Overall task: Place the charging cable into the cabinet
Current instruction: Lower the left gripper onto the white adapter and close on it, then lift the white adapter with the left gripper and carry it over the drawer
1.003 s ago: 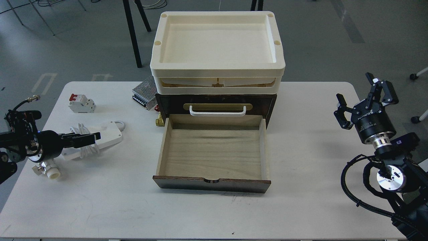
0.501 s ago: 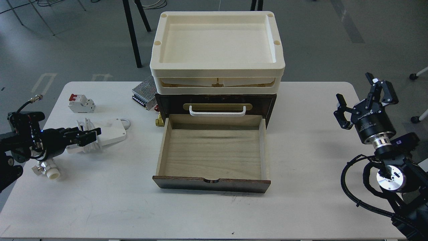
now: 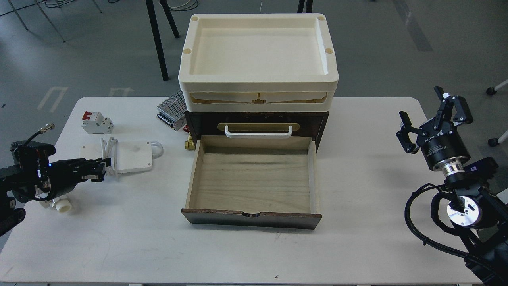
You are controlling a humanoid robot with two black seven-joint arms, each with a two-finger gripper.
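The charging cable (image 3: pixel 129 156), a flat white block with a white cord wound round its middle and a loop at its right end, lies flat on the table left of the cabinet. My left gripper (image 3: pixel 99 169) lies low at the cable's front left corner, its fingers closed on it. The dark brown cabinet (image 3: pixel 321 123) has its pale wood drawer (image 3: pixel 254 180) pulled out and empty. My right gripper (image 3: pixel 433 117) is open and empty, raised at the table's right side.
Cream trays (image 3: pixel 258 75) are stacked on the cabinet. A white-and-red circuit breaker (image 3: pixel 96 122) sits at the back left. A perforated metal box (image 3: pixel 171 109) stands beside the cabinet. A white fitting (image 3: pixel 61 206) lies under my left arm.
The cable was at a slant by my open left gripper; now it lies flat, shifted right toward the cabinet. My left gripper has drawn back to the left and down. The right arm has not moved.
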